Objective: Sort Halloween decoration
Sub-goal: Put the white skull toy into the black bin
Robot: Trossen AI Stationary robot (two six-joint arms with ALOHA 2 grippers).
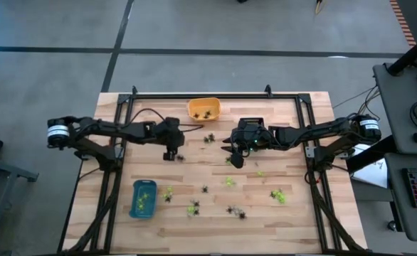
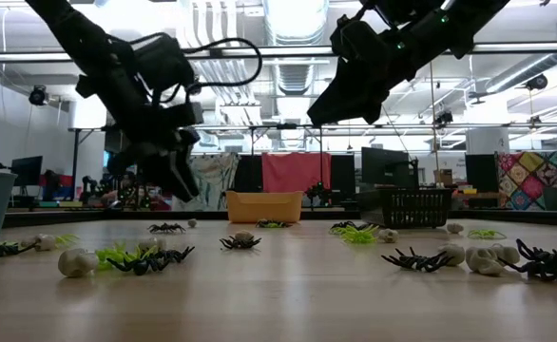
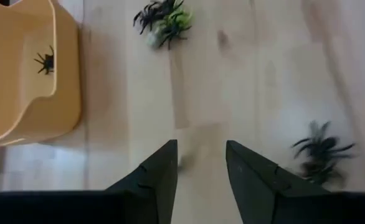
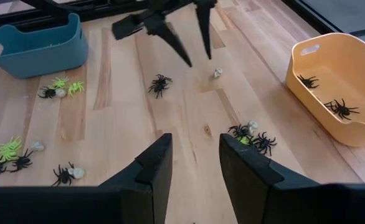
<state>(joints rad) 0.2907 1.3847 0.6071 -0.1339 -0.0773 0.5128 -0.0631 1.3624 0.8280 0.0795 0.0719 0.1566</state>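
With both the left gripper (image 3: 200,163) and right gripper (image 4: 194,163) part-open, nothing held, a small whitish trinket (image 4: 218,73) could be nudged away w/ a slightly off descent.

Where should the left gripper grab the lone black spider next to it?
Probably by its central body, coming straight down. The black spider lies flat on the table with thin legs splayed all round, so no side offers purchase. Close the left gripper across the body, between the legs.

I count three trays on my desk (image 1: 265,213): one orange tray (image 1: 203,108) holding two black spiders (image 4: 341,108), one blue tray (image 1: 143,198), one black basket. Two arms, one hand each.
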